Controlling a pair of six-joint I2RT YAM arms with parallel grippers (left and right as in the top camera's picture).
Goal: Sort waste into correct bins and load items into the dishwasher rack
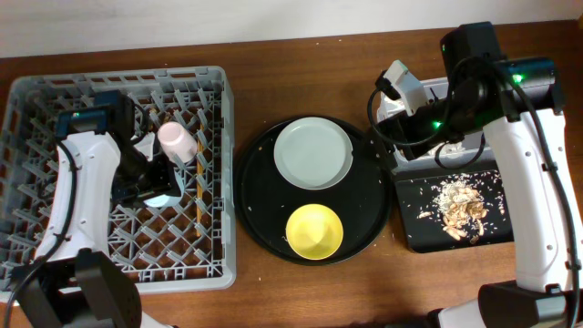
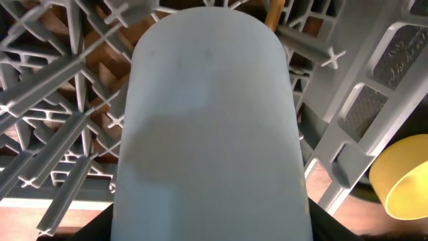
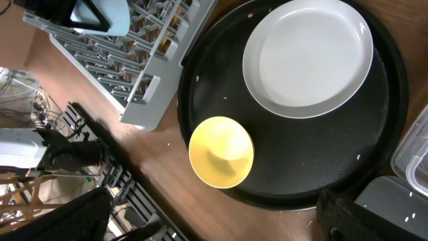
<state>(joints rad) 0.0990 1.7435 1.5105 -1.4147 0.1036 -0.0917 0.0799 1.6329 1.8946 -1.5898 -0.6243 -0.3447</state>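
My left gripper (image 1: 157, 187) is shut on the small blue cup (image 1: 164, 197) and holds it inside the grey dishwasher rack (image 1: 55, 100). The cup fills the left wrist view (image 2: 207, 120), with my dark fingers (image 2: 207, 235) on either side of it. The pink cup (image 1: 175, 141) and the chopsticks (image 1: 197, 196) lie in the rack. The pale plate (image 1: 313, 152) and the yellow bowl (image 1: 314, 230) sit on the round black tray (image 1: 264, 196). My right gripper (image 1: 393, 129) is open and empty at that tray's right edge; its fingers (image 3: 221, 224) stand wide apart. The food scraps (image 1: 460, 205) lie in the black rectangular tray (image 1: 414, 232). The napkin and the wrapper are out of view.
The clear tub (image 1: 439, 88) stands behind the black rectangular tray, mostly hidden by my right arm. The right wrist view shows the plate (image 3: 307, 57), the bowl (image 3: 222, 152), the rack corner (image 3: 144, 100) and cables beyond the table's front edge.
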